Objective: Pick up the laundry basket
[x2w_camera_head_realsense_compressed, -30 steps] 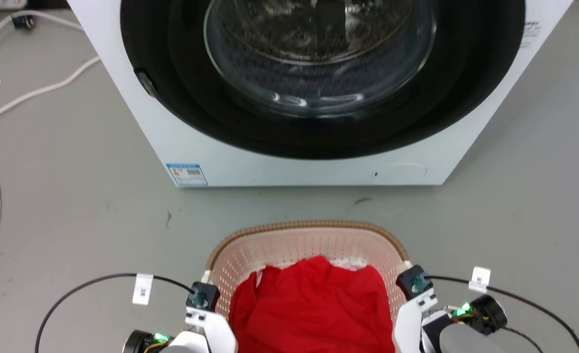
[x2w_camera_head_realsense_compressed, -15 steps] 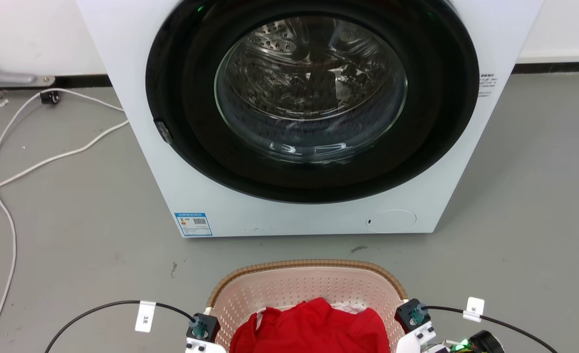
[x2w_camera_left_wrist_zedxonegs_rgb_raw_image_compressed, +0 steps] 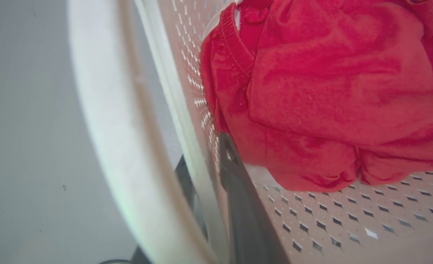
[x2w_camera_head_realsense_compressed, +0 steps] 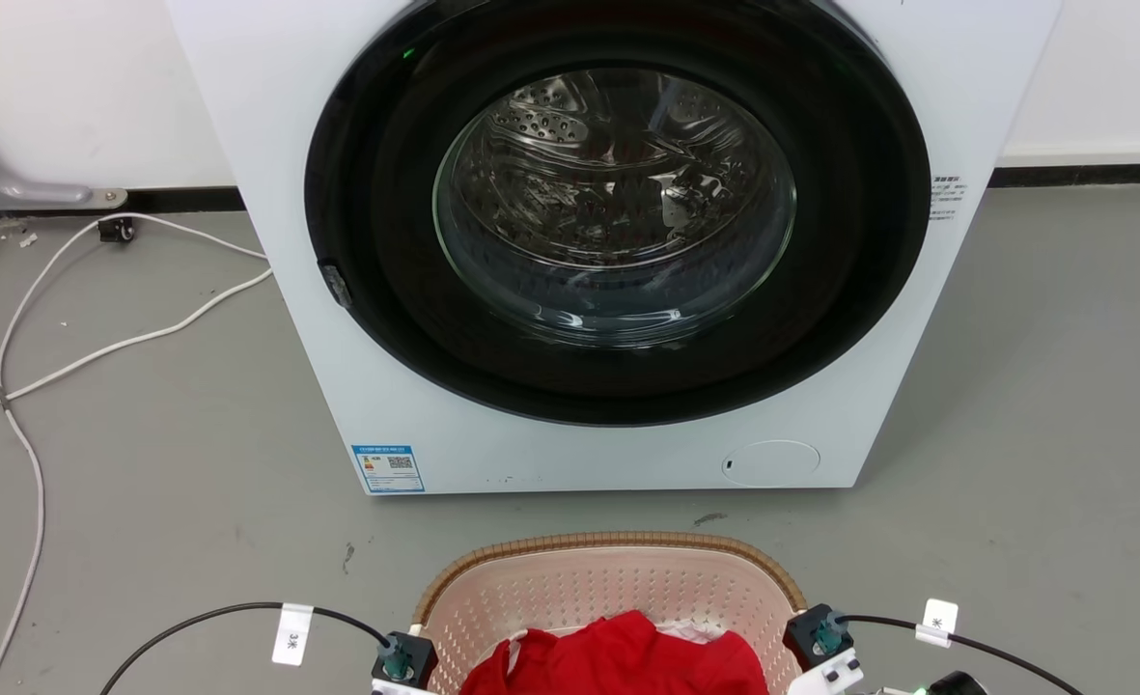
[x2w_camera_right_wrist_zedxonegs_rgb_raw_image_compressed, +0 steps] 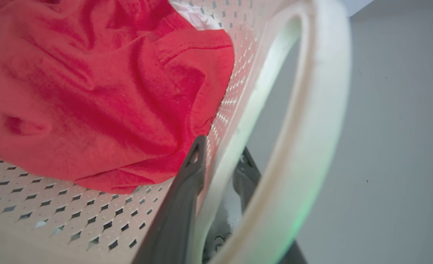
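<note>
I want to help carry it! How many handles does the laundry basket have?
2. The left handle curves off the laundry basket's left wall, the right handle off its right wall. Its near end is hidden, so maybe more.

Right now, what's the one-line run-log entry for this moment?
stage: grasp | left pincer: clamped on laundry basket wall | right pincer: clamped, opposite wall | load: red garment | ahead: washing machine, door shut

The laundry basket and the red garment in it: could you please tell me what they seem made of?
The laundry basket looks like matte moulded plastic: regular punched holes, smooth walls. The red garment looks like soft knit fabric, possibly cotton: creases, ribbed neckline.
</note>
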`<state>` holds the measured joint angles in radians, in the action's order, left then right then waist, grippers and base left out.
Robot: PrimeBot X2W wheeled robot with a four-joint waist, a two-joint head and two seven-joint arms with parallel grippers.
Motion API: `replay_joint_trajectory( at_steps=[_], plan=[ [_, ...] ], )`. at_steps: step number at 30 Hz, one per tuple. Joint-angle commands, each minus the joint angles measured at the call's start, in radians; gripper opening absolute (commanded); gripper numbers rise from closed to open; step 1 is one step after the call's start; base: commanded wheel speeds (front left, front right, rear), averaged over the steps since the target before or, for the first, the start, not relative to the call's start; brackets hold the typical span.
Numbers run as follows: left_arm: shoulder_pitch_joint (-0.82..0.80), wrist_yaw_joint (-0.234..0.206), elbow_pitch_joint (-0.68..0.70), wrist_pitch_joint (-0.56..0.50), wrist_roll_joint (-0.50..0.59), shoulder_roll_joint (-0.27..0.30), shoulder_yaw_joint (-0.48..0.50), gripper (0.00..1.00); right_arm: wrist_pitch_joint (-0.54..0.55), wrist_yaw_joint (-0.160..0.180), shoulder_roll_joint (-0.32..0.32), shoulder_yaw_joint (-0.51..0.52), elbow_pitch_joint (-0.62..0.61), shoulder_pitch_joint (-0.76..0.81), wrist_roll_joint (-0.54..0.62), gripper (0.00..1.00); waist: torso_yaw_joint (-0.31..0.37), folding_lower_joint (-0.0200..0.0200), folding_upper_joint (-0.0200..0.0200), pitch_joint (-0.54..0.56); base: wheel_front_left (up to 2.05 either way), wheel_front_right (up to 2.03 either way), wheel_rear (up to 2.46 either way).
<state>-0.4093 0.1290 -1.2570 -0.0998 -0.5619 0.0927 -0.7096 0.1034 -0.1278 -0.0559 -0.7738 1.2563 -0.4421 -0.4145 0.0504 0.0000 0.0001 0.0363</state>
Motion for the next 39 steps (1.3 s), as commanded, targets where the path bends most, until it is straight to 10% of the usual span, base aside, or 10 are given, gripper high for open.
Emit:
replay_joint_trajectory(
  at_steps=[1, 39],
  plan=[
    [0.009, 0.001, 0.008, 0.003, -0.002, 0.003, -0.007, 0.0, -0.003, -0.005, 0.01, -0.007, -0.005, 0.01, 0.0, 0.0, 0.0, 0.0, -0.0001, 0.001, 0.0, 0.0, 0.0],
    [-0.028, 0.001, -0.012, 0.035, -0.137, 0.021, -0.135, 0.0, -0.015, -0.005, 0.009, -0.062, 0.005, 0.007, -0.06, 0.0, 0.006, 0.0, -0.0001, -0.001, 0.0, 0.0, 0.0]
  ],
)
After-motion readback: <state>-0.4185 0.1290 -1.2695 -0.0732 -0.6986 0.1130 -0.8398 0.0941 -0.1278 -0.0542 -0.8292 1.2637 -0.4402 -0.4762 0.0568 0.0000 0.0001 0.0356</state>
